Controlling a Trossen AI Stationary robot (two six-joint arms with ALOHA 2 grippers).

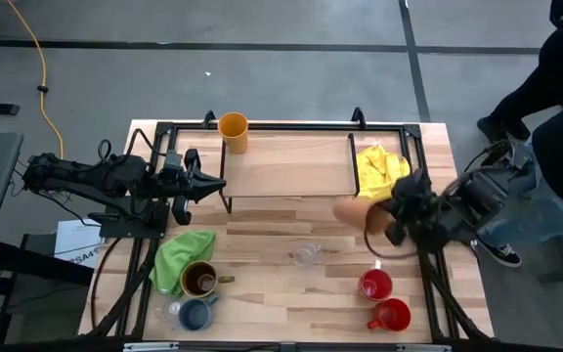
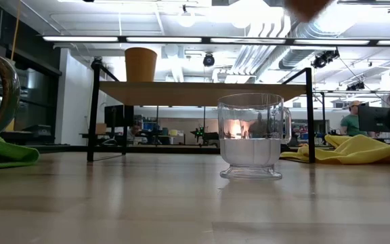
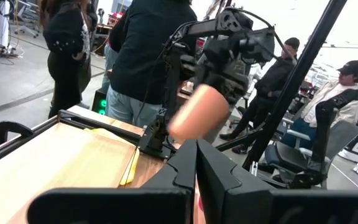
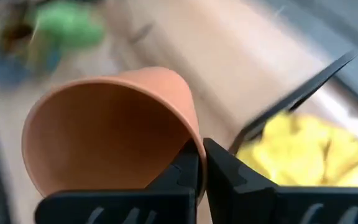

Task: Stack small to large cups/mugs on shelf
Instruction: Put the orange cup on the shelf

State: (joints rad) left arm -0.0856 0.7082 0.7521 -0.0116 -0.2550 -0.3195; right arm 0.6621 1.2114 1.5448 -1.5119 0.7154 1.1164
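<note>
Pinching the tan cup (image 4: 110, 130) by its rim, the right gripper (image 4: 201, 163) fingers were shut, carrying it tilted beside the shelf (image 1: 286, 166); the left gripper (image 1: 201, 181) waited closed, empty.

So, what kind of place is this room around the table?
Probably a robotics lab or workshop. The low view shows exposed ceiling ducts and strip lights over rows of workstations, and people stand or sit beside the wooden table on a bare concrete floor.
</note>
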